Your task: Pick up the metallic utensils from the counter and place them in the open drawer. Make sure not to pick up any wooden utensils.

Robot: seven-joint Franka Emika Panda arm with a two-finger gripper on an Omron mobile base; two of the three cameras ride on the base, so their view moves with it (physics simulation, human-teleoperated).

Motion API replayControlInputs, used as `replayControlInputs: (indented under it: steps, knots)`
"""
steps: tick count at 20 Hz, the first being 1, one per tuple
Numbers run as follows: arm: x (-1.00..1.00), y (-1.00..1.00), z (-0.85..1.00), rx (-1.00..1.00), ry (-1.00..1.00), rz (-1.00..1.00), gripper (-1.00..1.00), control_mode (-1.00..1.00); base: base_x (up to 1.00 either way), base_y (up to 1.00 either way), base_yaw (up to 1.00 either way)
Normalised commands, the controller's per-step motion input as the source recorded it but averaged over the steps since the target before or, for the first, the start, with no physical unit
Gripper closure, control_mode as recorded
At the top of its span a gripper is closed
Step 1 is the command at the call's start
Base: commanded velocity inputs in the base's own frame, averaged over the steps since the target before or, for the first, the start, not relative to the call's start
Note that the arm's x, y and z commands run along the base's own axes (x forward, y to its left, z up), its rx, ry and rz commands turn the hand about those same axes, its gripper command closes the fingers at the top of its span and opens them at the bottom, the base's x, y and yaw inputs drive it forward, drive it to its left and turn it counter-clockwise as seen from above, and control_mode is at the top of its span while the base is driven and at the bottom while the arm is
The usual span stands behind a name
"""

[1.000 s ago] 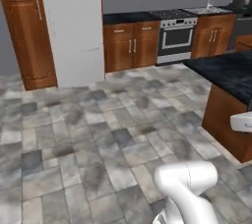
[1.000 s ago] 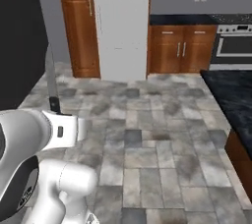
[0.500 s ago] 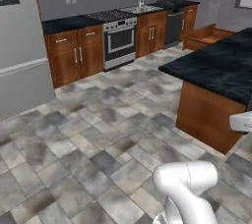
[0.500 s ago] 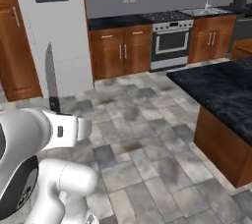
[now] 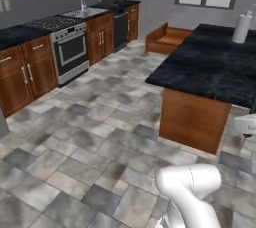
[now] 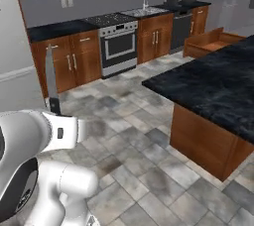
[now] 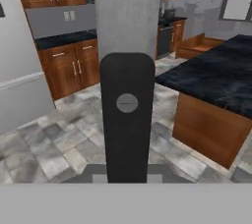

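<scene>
Open tiled floor (image 5: 85, 137) ahead, counter (image 5: 215, 67) blocking the right, open drawer (image 5: 167, 39) jutting out beyond its far end

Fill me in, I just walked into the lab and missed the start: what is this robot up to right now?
The white arm is carrying a straight table knife with a grey blade and dark handle, held upright in its jaws. It stands on the grey tiled floor, off a corner of the glossy black stone island counter. The open reddish-brown wooden drawer lies beyond, at the island's far end, so the knife has not been put away yet.
</scene>
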Motion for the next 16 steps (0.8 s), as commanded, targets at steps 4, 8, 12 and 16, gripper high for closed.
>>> replayControlInputs:
  steps: [4,8,12,16]
  knots:
    - [0.00,0.00,0.00,0.00,0.00,0.00,1.00,1.00,0.67,1.00,-0.48]
    - [0.00,0.00,0.00,0.00,0.00,0.00,1.00,1.00,0.63,1.00,-0.46]
    - [0.00,0.00,0.00,0.00,0.00,0.00,1.00,1.00,0.54,1.00,-0.39]
    - [0.00,0.00,0.00,0.00,0.00,0.00,1.00,1.00,0.45,1.00,-0.33]
